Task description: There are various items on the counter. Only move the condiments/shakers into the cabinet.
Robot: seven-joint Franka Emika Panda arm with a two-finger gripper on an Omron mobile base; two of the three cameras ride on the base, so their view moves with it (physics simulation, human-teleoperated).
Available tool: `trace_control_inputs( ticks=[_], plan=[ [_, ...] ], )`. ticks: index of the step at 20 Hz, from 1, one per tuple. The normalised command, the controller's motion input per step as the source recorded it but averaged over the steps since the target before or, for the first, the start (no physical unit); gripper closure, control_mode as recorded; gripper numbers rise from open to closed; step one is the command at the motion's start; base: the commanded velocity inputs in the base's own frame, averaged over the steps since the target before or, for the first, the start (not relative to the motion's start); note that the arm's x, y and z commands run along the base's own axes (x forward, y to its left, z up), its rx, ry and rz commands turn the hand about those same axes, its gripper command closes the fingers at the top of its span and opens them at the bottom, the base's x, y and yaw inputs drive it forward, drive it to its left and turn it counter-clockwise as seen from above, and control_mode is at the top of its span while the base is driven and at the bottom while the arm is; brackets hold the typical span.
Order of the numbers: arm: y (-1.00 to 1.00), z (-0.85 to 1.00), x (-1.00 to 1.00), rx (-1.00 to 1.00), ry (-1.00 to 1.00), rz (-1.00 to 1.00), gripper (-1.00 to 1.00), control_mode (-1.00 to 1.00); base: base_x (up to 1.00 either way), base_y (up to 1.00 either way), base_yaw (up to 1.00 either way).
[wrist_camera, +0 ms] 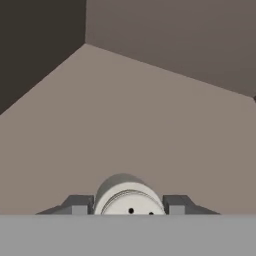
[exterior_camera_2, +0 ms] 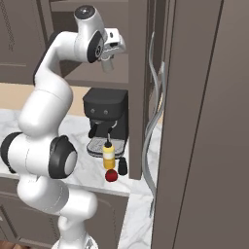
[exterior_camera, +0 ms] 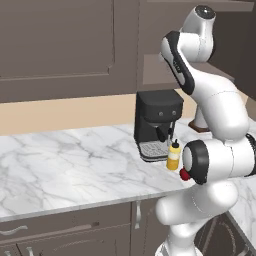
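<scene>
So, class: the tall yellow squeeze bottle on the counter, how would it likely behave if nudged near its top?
The yellow squeeze bottle stands tall and narrow on the counter, so a high nudge would probably tip it. Its round body suggests it could then roll. The red fruit close beside it might get knocked.

The white arm (exterior_camera_2: 46, 121) rises from the lower left of the right base frame, bends at a dark elbow and reaches to the upper middle. There the gripper (exterior_camera_2: 107, 64) points down, its jaws closed on a white shaker (wrist_camera: 127, 196) between the fingertips (wrist_camera: 79, 204).
</scene>
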Motion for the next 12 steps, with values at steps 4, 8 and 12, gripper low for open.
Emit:
trace_control_inputs(
  ticks=[4, 8, 12],
  plan=[
    [0.00, -0.22, 0.08, -0.01, 0.00, 0.00, 1.00, -1.00, 0.00, 0.00, 0.00],
    [0.00, -0.24, 0.06, 0.00, -0.03, 0.00, -1.00, -1.00, 0.00, 0.00, 0.00],
    [0.00, -0.10, 0.04, 0.00, -0.11, 0.00, -1.00, -1.00, 0.00, 0.00, 0.00]
  ],
)
